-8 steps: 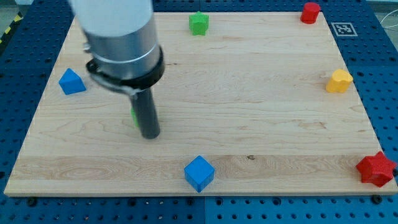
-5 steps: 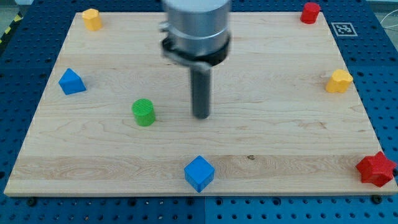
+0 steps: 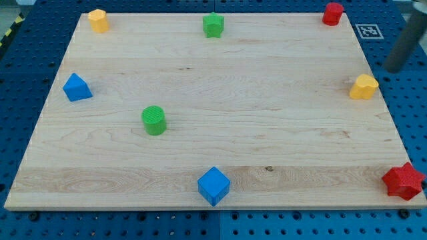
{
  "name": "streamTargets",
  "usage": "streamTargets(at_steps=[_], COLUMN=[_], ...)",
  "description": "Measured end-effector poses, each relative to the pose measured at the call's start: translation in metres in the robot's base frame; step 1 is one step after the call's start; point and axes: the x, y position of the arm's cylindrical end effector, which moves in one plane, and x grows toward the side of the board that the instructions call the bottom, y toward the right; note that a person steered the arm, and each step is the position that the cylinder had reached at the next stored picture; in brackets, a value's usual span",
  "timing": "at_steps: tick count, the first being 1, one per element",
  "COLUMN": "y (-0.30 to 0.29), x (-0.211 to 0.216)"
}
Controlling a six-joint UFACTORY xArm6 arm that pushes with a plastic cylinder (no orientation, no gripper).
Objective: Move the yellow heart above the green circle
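Only one view. My tip (image 3: 393, 69) sits off the board's right edge, blurred, just far-right of the yellow heart (image 3: 364, 87) and not touching it. It's a bare rod w/ no jaws, so there's nothing to open or close, and it holds nothing.

Yellow heart: near the right edge, mid-depth. Green circle (image 3: 154, 120): left-centre, well apart from the heart. Most of the board (image 3: 267, 113) lies between them, and that stretch looks free of blocks.

Others:
- yellow block (image 3: 98, 20), far-left corner; shape unclear
- green star (image 3: 213, 25), far edge, centre
- red block (image 3: 333, 13), far-right corner
- red star (image 3: 403, 181), near-right corner
- blue cube (image 3: 213, 185), near edge, centre
- blue block (image 3: 77, 87), left edge

Step in hand, my read: approach to the heart's right side, push not yet begun.

To do it well:
- get the tip squarely behind the heart on its right face, centred, so it doesn't spin off
- push left, angled slightly to the far side, so the heart ends just beyond the circle and not level w/ it
- stop short of the blue block at left
- keep the line far enough back that the circle isn't nudged
- if the heart drifts, re-seat the tip rather than chase it
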Motion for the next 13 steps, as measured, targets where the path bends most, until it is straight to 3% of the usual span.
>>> streamTargets(at_steps=[1, 3, 6, 10, 13], y=[-0.006, -0.091, -0.166, -0.315, -0.398], x=[0.019, 0.07, 0.007, -0.037, -0.039])
